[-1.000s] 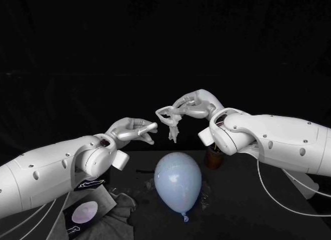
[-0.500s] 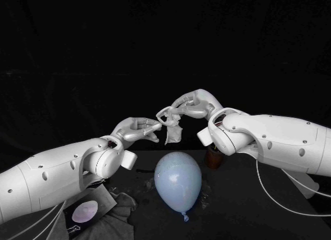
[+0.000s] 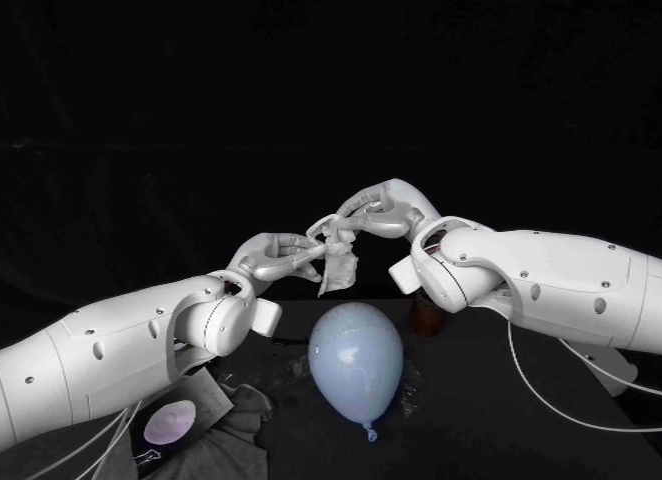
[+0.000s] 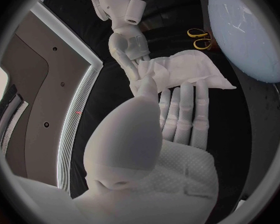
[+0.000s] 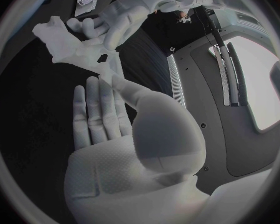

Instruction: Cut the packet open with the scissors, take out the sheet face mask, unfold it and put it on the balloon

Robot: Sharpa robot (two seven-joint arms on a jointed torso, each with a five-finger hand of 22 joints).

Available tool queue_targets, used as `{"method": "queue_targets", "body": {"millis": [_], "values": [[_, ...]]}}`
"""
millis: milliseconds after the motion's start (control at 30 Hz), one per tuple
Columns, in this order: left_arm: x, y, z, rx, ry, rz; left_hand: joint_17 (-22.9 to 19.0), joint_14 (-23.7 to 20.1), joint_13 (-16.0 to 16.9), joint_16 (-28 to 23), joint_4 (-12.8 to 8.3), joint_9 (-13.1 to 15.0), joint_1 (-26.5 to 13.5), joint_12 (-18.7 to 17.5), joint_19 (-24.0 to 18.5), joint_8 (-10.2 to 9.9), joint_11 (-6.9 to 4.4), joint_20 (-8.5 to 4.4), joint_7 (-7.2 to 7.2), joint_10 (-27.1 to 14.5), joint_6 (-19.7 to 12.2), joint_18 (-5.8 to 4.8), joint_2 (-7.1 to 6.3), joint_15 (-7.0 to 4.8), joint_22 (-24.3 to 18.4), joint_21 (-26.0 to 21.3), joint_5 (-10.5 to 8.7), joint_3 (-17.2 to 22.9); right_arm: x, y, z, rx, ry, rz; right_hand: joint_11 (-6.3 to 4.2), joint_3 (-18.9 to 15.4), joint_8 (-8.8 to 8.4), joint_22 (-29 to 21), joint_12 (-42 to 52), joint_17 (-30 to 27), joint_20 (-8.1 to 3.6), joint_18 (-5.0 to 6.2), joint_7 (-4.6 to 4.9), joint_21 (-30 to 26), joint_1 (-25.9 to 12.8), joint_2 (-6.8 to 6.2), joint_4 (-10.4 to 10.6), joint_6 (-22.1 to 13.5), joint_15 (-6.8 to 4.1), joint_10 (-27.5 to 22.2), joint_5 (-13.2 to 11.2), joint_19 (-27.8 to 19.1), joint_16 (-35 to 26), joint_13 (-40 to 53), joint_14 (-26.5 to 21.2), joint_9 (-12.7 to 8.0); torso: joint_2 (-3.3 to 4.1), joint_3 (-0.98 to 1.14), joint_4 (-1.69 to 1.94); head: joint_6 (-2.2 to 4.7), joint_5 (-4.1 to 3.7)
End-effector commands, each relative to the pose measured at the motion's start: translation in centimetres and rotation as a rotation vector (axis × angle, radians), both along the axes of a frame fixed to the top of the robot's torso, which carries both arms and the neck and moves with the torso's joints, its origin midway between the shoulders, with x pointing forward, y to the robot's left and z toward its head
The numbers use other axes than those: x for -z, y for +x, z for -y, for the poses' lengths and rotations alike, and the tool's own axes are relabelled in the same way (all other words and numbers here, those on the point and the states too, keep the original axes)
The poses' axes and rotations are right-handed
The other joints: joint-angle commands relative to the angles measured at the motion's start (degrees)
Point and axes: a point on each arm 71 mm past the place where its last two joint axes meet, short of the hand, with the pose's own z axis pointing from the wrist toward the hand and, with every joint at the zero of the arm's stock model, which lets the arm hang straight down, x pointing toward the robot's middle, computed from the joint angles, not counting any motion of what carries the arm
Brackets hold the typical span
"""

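The sheet face mask (image 3: pixel 337 265) hangs in the air above the bench (image 3: pixel 533 400), held by the right hand and partly folded, with its loose lower end drooping toward 6 o'clock. It is not touching the balloon (image 3: pixel 356 358), which lies directly below it.

The left hand (image 3: pixel 278 256) sits at 9 o'clock of the mask. In the left wrist view its fingers (image 4: pixel 184 109) are stretched out nearly straight and close together behind the white sheet, with the thumb laid over one corner, but the mask is not yet pinched there.

The right hand (image 3: pixel 374 210) is at about 1 o'clock of the mask, higher than the left hand, and its curled fingers grip the sheet's upper edge. In the right wrist view its fingers (image 5: pixel 93 114) lie straight and side by side, while the thumb tip presses on the near edge of the crumpled mask. The two hands are very near each other, with the sheet between them.

The pale blue balloon lies lengthwise on the bench, its knot pointing toward 6 o'clock. A dark packet (image 3: pixel 170 422) with a pale oval print lies at 8 o'clock of the balloon, beside a grey cloth (image 3: pixel 252 410). A small brown object (image 3: pixel 428 318) stands at 1 o'clock of the balloon, partly hidden by the right arm. The scissors (image 4: pixel 199 38), yellow-handled, stand in the brown object just beside the balloon in the left wrist view.
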Motion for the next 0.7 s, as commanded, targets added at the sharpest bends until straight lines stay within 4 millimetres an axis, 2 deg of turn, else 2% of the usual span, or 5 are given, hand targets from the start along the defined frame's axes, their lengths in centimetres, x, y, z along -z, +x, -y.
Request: {"method": "queue_targets", "body": {"millis": [33, 333, 600, 667, 700], "values": [[-0.17, -0.13, 0.28, 0.005, 0.015, 0.017, 0.24, 0.44, 0.12, 0.57, 0.0, -0.25, 0.73, 0.34, 0.59, 0.26, -0.21, -0.08, -0.21, 0.78, 0.96, 0.77, 0.11, -0.28, 0.22, 0.45, 0.1, -0.3, -0.11, -0.01, -0.16, -0.003, -0.006, 0.016, -1.64, 0.47, 0.28, 0.14, 0.28, 0.05, 0.01, 0.4, -0.32, 0.38, -0.22, 0.55, -0.04, -0.14, -0.05, 1.32, 0.23, -0.53, 0.25, -0.02, 0.16, 0.09, -0.01, 0.01, 0.06, -0.08, -0.03], [-0.25, -0.47, 0.75, 0.041, 0.038, 0.033, 0.87, 0.82, 0.25, 2.08, 0.24, -0.95, 1.48, 0.86, 0.87, -0.1, -0.44, -0.37, -1.35, 1.61, 2.56, 0.71, 0.35, -0.57, 0.75, 1.13, 0.1, -0.86, -0.08, -0.03, -0.39, -0.007, -0.006, 0.017, -1.64, 0.52, 0.31, 0.23, 0.3, 0.05, 0.01, 0.4, -0.32, 0.44, -0.24, 0.54, -0.04, -0.14, -0.05, 1.32, 0.23, -0.62, 0.26, 0.0, 0.16, 0.1, -0.01, -0.02, 0.01, -0.07, 0.0], [-0.41, -0.63, 0.99, 0.047, 0.035, 0.052, 1.72, 0.81, 0.6, 3.95, 0.37, -1.57, 4.14, 2.03, 1.0, 0.22, -1.07, -0.86, -3.13, 2.96, 7.38, 0.69, 3.8, -1.15, 1.84, 2.5, 0.13, 0.72, -0.03, 0.09, -0.38, -0.004, -0.011, 0.018, -1.66, 0.66, 0.41, 0.53, 0.35, 0.06, 0.02, 0.41, -0.33, 0.66, -0.29, 0.51, -0.08, -0.14, -0.08, 1.33, 0.22, -0.85, 0.29, 0.05, 0.19, 0.16, 0.01, 0.0, 0.01, -0.13, 0.06], [-0.43, -0.62, 0.95, 0.045, 0.036, 0.055, 1.84, 0.79, 0.62, 4.22, 0.45, -1.74, 4.18, 2.14, 0.94, 0.07, -1.17, -0.94, -3.2, 3.11, 7.82, 0.68, 4.21, -1.25, 2.08, 2.78, 0.12, 0.88, -0.02, 0.11, -0.35, -0.003, -0.012, 0.018, -1.66, 0.66, 0.41, 0.53, 0.35, 0.06, 0.02, 0.41, -0.33, 0.66, -0.29, 0.51, -0.08, -0.14, -0.08, 1.33, 0.22, -0.85, 0.29, 0.05, 0.19, 0.16, 0.0, 0.02, 0.02, -0.15, 0.08], [-0.43, -0.61, 0.9, 0.042, 0.038, 0.057, 1.96, 0.89, 0.69, 4.52, 0.36, -1.73, 4.57, 2.39, 0.93, 0.25, -1.41, -1.04, -3.48, 3.54, 8.71, 0.68, 5.16, -1.42, 2.33, 3.1, 0.12, 1.48, -0.02, 0.12, -0.32, -0.002, -0.012, 0.018, -1.66, 0.67, 0.42, 0.56, 0.35, 0.06, 0.02, 0.41, -0.34, 0.68, -0.29, 0.51, -0.08, -0.14, -0.08, 1.34, 0.22, -0.87, 0.3, 0.05, 0.19, 0.17, -0.01, 0.02, 0.02, -0.17, 0.08]]}}
